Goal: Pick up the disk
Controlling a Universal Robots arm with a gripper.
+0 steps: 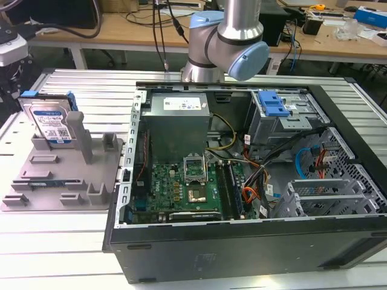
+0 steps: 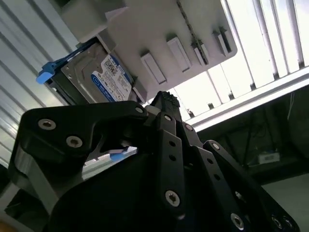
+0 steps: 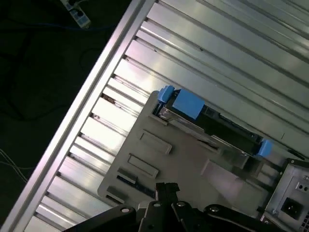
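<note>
The disk (image 1: 51, 124) is a silver hard drive with a blue-and-white label and blue side rails. It stands on edge at the far end of a grey fixture tray (image 1: 60, 181), at the exterior view's left. In the first wrist view I look down on the disk's (image 3: 187, 104) top edge and blue rail. The second wrist view shows the disk's (image 2: 108, 77) labelled face. My gripper (image 2: 166, 99) hangs above the tray, apart from the disk. Its black fingertips (image 3: 167, 187) sit together with nothing between them.
An open black computer case (image 1: 242, 181) lies right of the tray, with a blue drive-bay bracket (image 1: 272, 104) inside. The arm (image 1: 227, 42) rises behind the case. The ribbed metal table (image 1: 54, 254) ends in an edge (image 3: 96, 92) near the tray. Posts (image 1: 81, 136) stand on the tray.
</note>
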